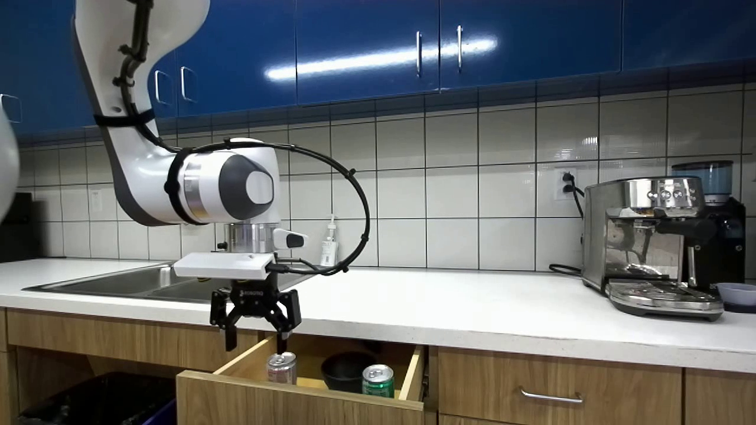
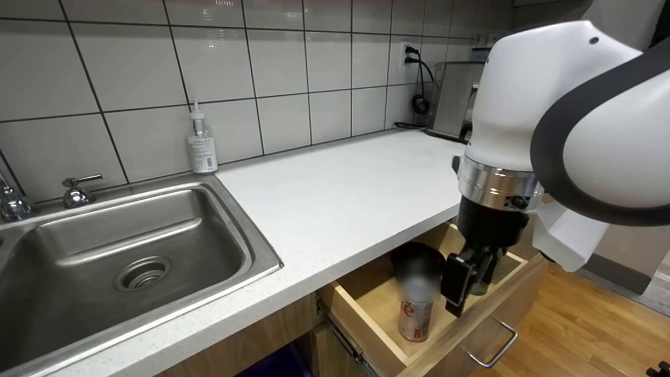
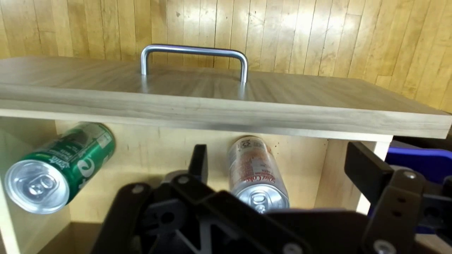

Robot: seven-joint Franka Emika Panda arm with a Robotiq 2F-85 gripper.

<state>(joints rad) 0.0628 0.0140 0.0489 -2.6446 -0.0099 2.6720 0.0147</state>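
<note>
My gripper (image 1: pixel 257 342) points down over the pulled-out wooden drawer (image 1: pixel 307 407), its jaws wide apart and holding nothing. In the wrist view a silver Diet Coke can (image 3: pixel 255 169) stands upright below, in the space between the fingers (image 3: pixel 367 167) and closer to the left one. In an exterior view one fingertip overlaps that can's top; I cannot tell whether they touch. A green Sprite can (image 3: pixel 67 162) stands at the drawer's other side, mostly hidden by the gripper in an exterior view (image 2: pixel 480 287). Between and behind the cans sits a black bowl (image 1: pixel 344 369).
The white countertop (image 1: pixel 449 301) overhangs the drawer's back. A steel sink (image 2: pixel 157 230) and a pump bottle (image 2: pixel 203 152) are beside it, an espresso machine (image 1: pixel 644 242) farther along. The drawer front carries a metal handle (image 3: pixel 194 50). A dark bin (image 1: pixel 106 395) stands under the counter.
</note>
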